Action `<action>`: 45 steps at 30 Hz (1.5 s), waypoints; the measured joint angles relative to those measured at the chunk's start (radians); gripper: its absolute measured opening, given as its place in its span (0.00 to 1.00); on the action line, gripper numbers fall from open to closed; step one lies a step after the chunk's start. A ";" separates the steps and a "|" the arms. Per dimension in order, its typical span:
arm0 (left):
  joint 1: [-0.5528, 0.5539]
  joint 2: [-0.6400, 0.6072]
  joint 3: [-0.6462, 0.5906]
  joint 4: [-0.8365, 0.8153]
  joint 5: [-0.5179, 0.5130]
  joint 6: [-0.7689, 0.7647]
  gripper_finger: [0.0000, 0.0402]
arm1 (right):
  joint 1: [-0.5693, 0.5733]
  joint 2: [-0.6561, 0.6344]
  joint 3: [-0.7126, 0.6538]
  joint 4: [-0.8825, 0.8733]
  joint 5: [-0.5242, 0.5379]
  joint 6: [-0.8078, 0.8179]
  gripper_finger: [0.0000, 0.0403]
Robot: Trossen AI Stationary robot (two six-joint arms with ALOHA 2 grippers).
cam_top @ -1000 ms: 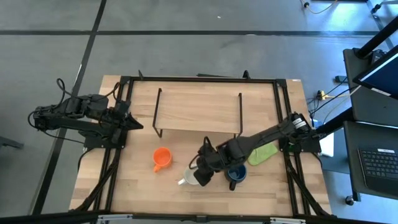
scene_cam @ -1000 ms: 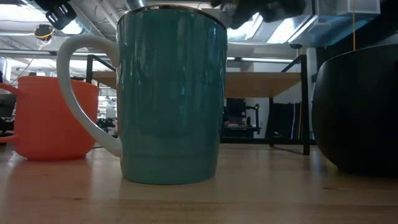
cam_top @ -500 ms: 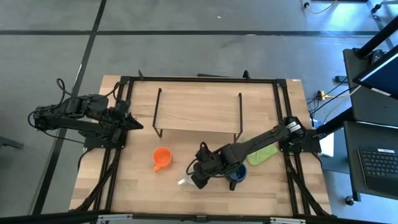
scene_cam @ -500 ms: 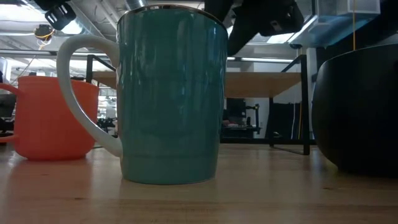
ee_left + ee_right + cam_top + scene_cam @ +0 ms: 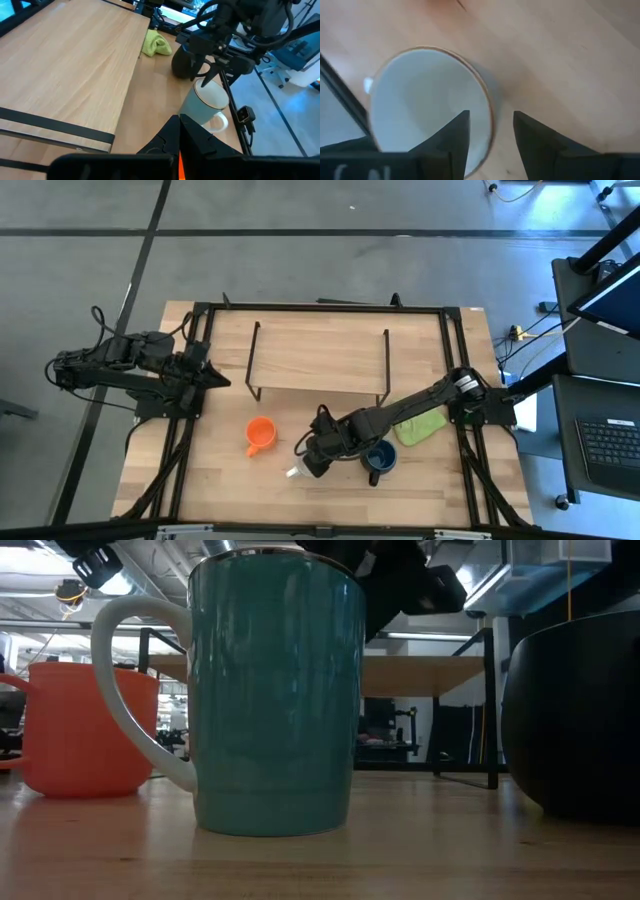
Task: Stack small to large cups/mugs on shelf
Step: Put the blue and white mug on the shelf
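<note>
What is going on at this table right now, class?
The right gripper is over the pale mug near the table's front edge, its open fingers straddling the rim, one inside and one outside. The mug stands on the table, not lifted. The orange mug and dark blue mug stand either side of it. The shelf holds nothing. The left gripper waits at the table's left edge, fingers shut.

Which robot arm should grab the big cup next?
The right one, probably. Its tool is open right over the white cup, one finger inside the rim and one outside. The left tool waits by the table's left edge, apart from all the cups.
</note>
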State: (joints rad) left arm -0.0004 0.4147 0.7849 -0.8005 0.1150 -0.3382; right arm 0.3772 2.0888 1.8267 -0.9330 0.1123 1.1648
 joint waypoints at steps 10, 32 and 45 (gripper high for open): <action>0.000 0.000 0.000 0.000 -0.022 0.008 0.00 | -0.001 0.025 0.000 -0.022 -0.012 0.005 0.37; 0.000 0.000 0.000 0.000 -0.050 0.009 0.00 | -0.011 0.029 0.051 -0.053 -0.018 -0.099 0.10; 0.000 0.000 0.000 0.010 -0.052 0.006 0.00 | -0.036 0.026 0.451 -0.574 0.137 -0.257 0.08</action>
State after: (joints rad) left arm -0.0005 0.4147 0.7849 -0.7910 0.0627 -0.3325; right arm 0.3409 2.1151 2.2782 -1.5075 0.2496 0.9077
